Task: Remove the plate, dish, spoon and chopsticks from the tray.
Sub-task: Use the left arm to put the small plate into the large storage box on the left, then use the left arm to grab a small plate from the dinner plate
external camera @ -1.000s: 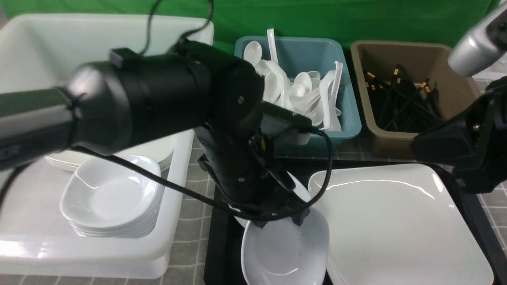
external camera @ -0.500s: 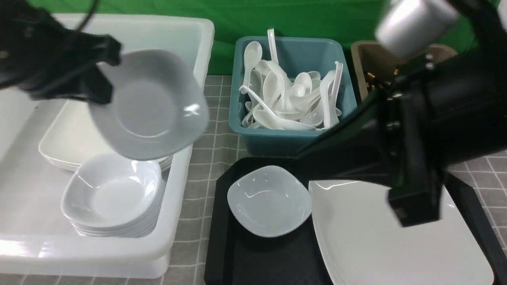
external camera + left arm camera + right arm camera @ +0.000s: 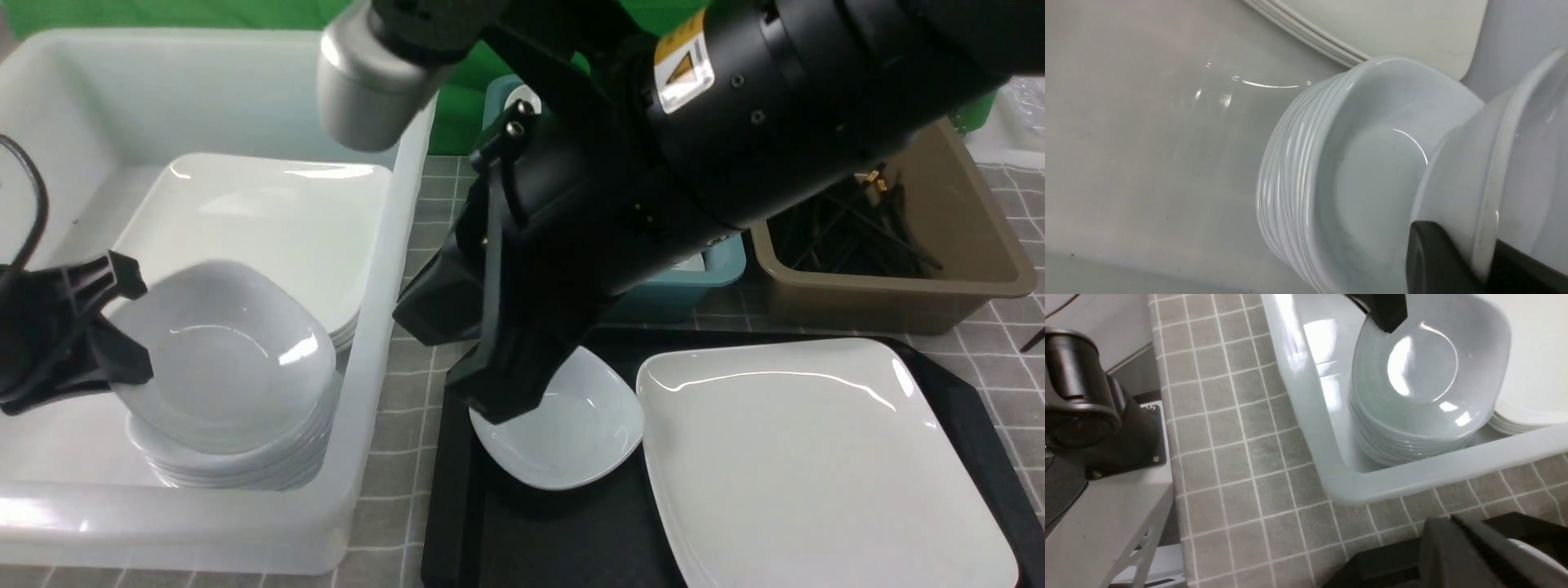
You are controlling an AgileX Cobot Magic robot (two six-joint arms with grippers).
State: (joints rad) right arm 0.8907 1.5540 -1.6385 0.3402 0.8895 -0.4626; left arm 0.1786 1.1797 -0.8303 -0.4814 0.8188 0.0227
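Observation:
My left gripper (image 3: 131,327) is shut on the rim of a small white rounded-square dish (image 3: 229,359) and holds it just above a stack of like dishes (image 3: 1355,183); the grip shows in the left wrist view (image 3: 1488,261). A second dish (image 3: 571,433) lies on the black tray (image 3: 571,531), next to the large white plate (image 3: 816,465). My right gripper (image 3: 506,392) hangs over that dish's far left edge, with its jaws together and empty (image 3: 1474,547). No spoon or chopsticks show on the tray.
The white tub (image 3: 384,269) on the left also holds stacked large plates (image 3: 269,212). My right arm (image 3: 694,147) crosses the middle and hides most of the blue spoon bin. A brown tub (image 3: 963,278) of black chopsticks stands at the back right.
My left gripper carried the dish from the tray over to the tub, and now holds it just above the stack. My right arm swung left across the view, toward the second dish.

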